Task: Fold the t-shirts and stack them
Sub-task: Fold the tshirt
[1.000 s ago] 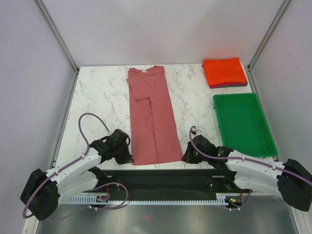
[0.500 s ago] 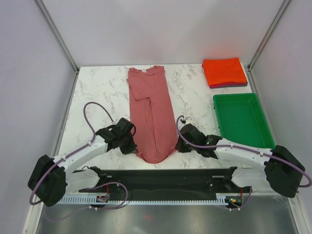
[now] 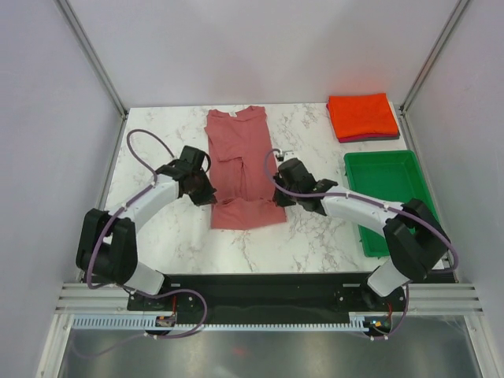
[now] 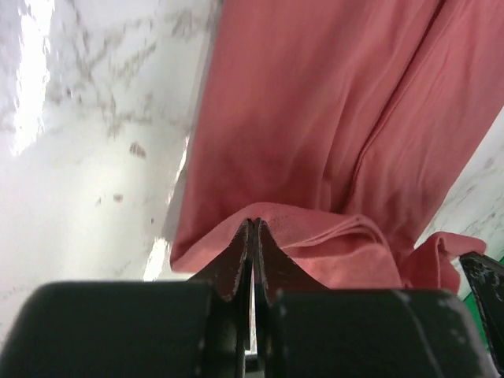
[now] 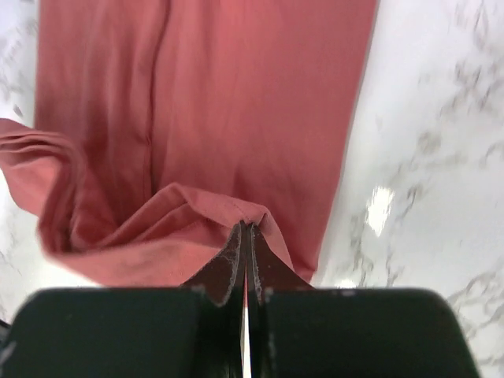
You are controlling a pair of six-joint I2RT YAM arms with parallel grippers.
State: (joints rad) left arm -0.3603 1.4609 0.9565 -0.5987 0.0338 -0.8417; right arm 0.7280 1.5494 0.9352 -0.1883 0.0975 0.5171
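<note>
both sets of jaws pinch cloth: the left gripper and right gripper each hold a hem corner of the rose-red t-shirt, its lower part doubled over.

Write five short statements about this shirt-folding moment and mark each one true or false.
1. The left pincer and the right pincer are each shut on the rose-red t-shirt. True.
2. The rose-red t-shirt lies flat along its whole length. False: its near end is lifted and doubled back over the rest.
3. The orange-red t-shirt lies folded at the far right corner of the marble table. True.
4. A folded shirt sits in the green tray. False: nothing lies in it.
5. The orange-red t-shirt touches the rose-red one. False: bare marble separates them.
</note>
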